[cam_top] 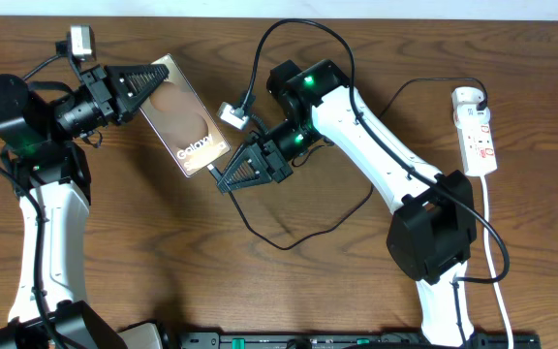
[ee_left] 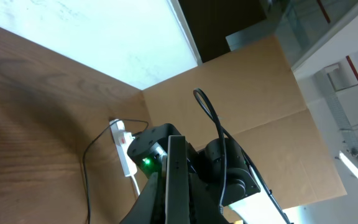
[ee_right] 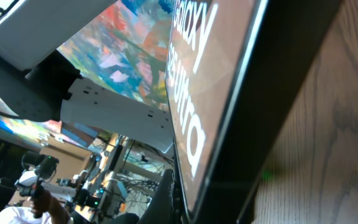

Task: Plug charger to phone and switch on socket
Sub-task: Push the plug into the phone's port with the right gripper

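Observation:
The phone (cam_top: 187, 118) is a brownish reflective slab with white "Galaxy" text, held off the wooden table. My left gripper (cam_top: 155, 82) is shut on its upper left end. In the left wrist view the phone (ee_left: 176, 168) stands edge-on between my fingers (ee_left: 151, 208). My right gripper (cam_top: 225, 178) is shut at the phone's lower end, and the thin black charger (cam_top: 289, 244) runs into its tips. The plug itself is just visible. In the right wrist view the phone (ee_right: 229, 74) fills the middle of the frame beside one dark finger (ee_right: 165, 193). The white socket (cam_top: 477, 131) lies at the far right.
A white adapter (cam_top: 468, 97) sits plugged in at the socket's far end, and the socket's white cord (cam_top: 497, 252) runs toward the front edge. The socket (ee_left: 124, 152) also shows in the left wrist view. The right arm (cam_top: 376, 145) spans the table's middle right.

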